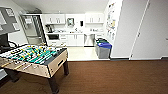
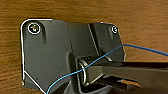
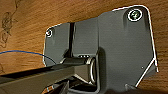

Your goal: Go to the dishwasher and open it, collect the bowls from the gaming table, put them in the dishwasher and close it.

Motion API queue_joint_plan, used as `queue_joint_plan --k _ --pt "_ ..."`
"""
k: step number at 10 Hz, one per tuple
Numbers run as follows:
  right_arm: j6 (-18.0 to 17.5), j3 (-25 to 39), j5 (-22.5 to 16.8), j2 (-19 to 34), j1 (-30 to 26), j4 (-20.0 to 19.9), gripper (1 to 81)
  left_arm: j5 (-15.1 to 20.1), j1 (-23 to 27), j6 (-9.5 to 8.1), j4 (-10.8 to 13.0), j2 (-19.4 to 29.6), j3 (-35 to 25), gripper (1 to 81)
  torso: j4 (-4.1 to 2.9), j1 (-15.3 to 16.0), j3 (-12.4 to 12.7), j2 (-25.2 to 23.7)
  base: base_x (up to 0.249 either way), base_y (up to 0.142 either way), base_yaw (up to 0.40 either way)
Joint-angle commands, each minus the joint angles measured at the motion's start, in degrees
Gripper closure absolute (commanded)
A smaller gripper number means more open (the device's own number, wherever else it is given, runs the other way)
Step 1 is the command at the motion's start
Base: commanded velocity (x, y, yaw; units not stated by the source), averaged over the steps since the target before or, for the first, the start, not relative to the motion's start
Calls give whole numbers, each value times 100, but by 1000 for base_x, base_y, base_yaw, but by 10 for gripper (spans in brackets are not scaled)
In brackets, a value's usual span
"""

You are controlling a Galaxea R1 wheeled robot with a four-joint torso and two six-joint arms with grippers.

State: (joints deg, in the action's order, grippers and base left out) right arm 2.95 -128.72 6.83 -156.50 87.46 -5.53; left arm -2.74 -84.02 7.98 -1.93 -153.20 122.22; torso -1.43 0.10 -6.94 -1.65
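In the head view, the gaming table point(image 1: 33, 60) stood at the near left on brown wood-look floor point(image 1: 112, 77), its green field crossed by rods. Across the room, the dishwasher point(image 1: 89, 39) sat closed under the kitchenette counter, between white cabinets point(image 1: 73, 39) and a grey bin with a blue lid point(image 1: 103, 48). In both wrist views the brown floor lay below; whether either gripper's jaws were open or closed could not be told
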Motion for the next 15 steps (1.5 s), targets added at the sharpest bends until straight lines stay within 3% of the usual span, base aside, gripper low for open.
queue_joint_plan --k 1,15 --pt "13 138 -314 64 -259 -79 10 265 249 54 -10 105 -120 10 0 0 0 0 161 0 0" --pt "13 -56 -322 -129 -259 -27 10 265 241 45 -1 52 -76 10 0 0 0 0 180 0 0"
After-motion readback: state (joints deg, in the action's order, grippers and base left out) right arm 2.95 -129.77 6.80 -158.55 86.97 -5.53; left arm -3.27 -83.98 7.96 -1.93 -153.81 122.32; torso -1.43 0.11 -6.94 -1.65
